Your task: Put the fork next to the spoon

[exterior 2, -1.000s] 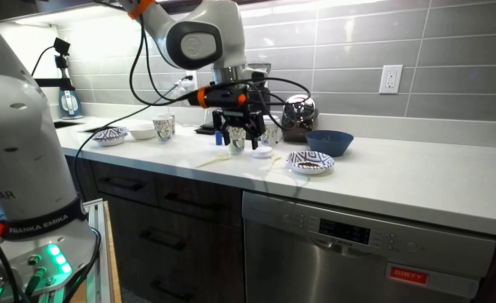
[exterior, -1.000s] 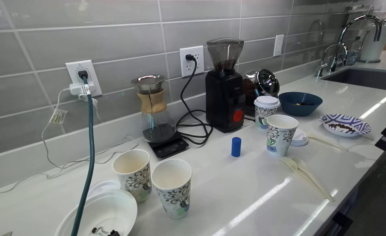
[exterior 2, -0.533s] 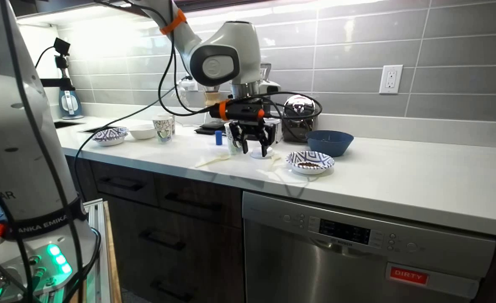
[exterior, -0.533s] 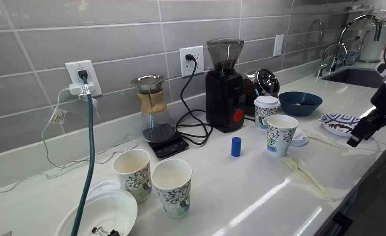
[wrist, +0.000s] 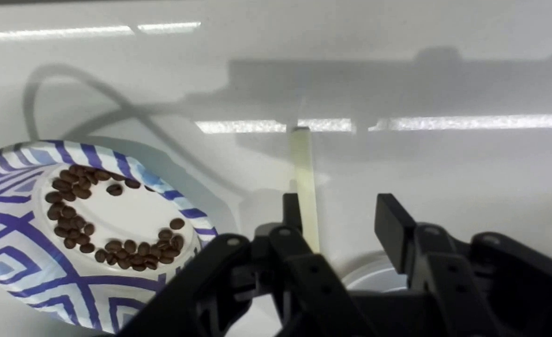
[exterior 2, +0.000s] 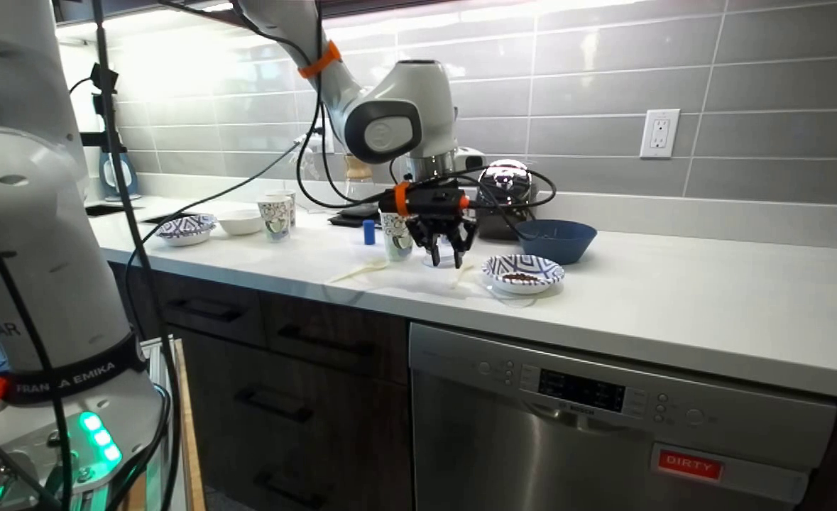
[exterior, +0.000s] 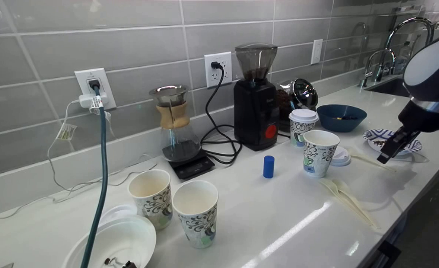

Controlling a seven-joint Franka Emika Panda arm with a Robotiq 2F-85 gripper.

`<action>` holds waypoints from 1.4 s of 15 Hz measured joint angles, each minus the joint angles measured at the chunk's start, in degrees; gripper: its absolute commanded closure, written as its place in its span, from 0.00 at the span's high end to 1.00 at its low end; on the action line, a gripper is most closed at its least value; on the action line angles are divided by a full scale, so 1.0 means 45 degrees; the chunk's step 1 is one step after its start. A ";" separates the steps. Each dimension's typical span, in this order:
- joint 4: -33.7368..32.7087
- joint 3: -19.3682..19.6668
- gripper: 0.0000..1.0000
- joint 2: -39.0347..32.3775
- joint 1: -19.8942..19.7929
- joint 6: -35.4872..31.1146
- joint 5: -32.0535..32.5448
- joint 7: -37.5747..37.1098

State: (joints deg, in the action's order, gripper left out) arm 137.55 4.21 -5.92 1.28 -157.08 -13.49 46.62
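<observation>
One slim pale utensil (wrist: 305, 178) lies alone on the counter, its plain handle end towards the front edge. Its head is hidden in the wrist view and unclear in an exterior view (exterior: 372, 162). Two similar pale utensils (exterior: 357, 211) lie overlapping nearer the cups. From their heads I cannot tell for certain which is the fork and which the spoon. My gripper (wrist: 339, 210) is above the lone utensil, partly narrowed but open. In the wrist view the handle runs between its fingers, close along the left one, and nothing is gripped. An exterior view shows the fingertips (exterior 2: 458, 260) above the counter.
A patterned bowl with coffee beans (wrist: 182, 201) sits left of the gripper in the wrist view. A white lid (wrist: 374, 281) lies partly beneath the jaws. Close by are a paper cup (exterior: 320, 152), a lidded cup (exterior: 302, 128), a blue bowl (exterior: 336, 124) and a blue cylinder (exterior: 268, 166).
My arm has come lower and across towards the patterned bowl, entering an exterior view at its right side. The jaws have drawn closer together. The utensils have not moved.
</observation>
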 measured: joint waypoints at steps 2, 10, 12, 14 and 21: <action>-0.0096 -0.0505 0.40 -0.0277 -0.0258 -0.0284 -0.0136 0.0320; -0.0124 -0.1481 0.41 -0.1055 -0.0870 -0.2105 -0.0091 0.1133; -0.0125 -0.1464 0.38 -0.1186 -0.0872 -0.2473 -0.0091 0.1359; -0.0125 -0.1453 0.33 -0.1304 -0.0883 -0.2741 -0.0092 0.1514; -0.0125 -0.1456 0.03 -0.1631 -0.0959 -0.3323 -0.0099 0.1748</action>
State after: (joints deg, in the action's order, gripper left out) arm 136.99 -2.34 -13.25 -3.03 -172.03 -13.94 54.49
